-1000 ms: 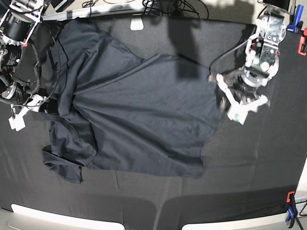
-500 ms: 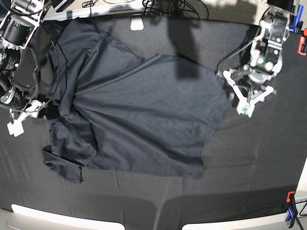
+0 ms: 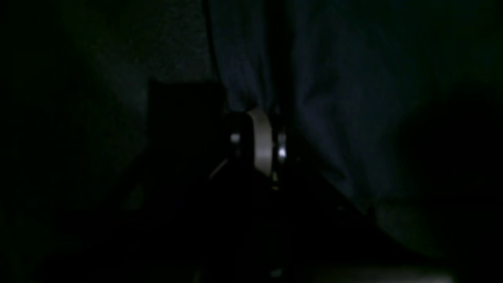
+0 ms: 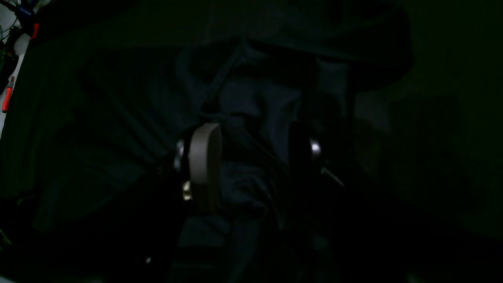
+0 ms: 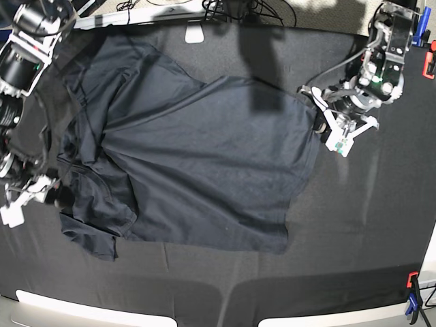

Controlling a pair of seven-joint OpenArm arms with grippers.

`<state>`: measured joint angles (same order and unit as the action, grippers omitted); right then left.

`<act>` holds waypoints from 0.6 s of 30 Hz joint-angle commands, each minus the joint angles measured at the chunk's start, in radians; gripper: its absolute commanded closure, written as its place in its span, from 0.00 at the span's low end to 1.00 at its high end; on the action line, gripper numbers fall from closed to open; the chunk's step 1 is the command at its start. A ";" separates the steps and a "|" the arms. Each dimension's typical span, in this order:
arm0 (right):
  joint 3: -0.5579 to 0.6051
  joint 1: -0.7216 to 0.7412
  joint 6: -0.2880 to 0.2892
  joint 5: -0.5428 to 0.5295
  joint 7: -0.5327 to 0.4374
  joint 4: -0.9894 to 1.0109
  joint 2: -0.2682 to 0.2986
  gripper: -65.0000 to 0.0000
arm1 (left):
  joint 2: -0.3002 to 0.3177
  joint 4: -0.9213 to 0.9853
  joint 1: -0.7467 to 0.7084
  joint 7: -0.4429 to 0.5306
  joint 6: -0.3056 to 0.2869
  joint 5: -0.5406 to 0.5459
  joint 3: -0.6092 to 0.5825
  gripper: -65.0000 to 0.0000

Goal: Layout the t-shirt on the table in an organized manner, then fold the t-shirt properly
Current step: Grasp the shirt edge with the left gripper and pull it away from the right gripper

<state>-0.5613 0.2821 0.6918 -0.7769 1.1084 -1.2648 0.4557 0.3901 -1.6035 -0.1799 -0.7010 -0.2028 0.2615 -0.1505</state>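
The dark navy t-shirt (image 5: 204,157) lies spread across the black table (image 5: 368,225), with its lower left part rumpled and a sleeve folded under. My left gripper (image 5: 325,129) is at the shirt's right edge. In the left wrist view its fingers (image 3: 261,141) stand close together, shut on the shirt's hem (image 3: 346,118). My right gripper (image 5: 48,192) is at the shirt's left side. In the right wrist view its fingers (image 4: 204,157) stand apart above the shirt (image 4: 129,129), holding nothing.
Red and blue clamps sit at the table's right corners (image 5: 412,300) (image 5: 429,61). A small white object (image 5: 195,34) and cables lie along the far edge. The pale table edge (image 5: 88,306) runs along the front.
My left gripper moved left onto the shirt's right edge and closed. My right arm moved down the left side, drawing the shirt's left part with it.
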 commanded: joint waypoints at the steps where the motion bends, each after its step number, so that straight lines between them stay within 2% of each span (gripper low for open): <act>1: 0.008 0.026 0.006 -0.019 -0.019 -0.018 0.021 0.58 | 0.009 -0.002 -0.004 -0.039 0.062 -0.050 0.023 1.00; 3: 0.040 0.026 0.006 -0.019 -0.019 -0.018 0.021 0.58 | 0.010 -0.002 -0.008 -0.040 0.143 -0.105 0.067 1.00; 5: 0.083 0.026 0.006 -0.019 -0.019 -0.018 0.021 0.58 | 0.009 -0.002 -0.021 -0.040 0.173 -0.133 0.119 1.00; 18: 0.359 0.061 0.006 -0.012 -0.124 -0.018 0.018 0.58 | 0.009 -0.002 -0.243 -0.008 0.175 -0.167 0.446 1.00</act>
<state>-0.1947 0.3161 0.6918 -0.7670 1.0142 -1.2648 0.4568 0.3832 -1.6081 -0.4103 -0.6575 -0.0521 0.1226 0.2897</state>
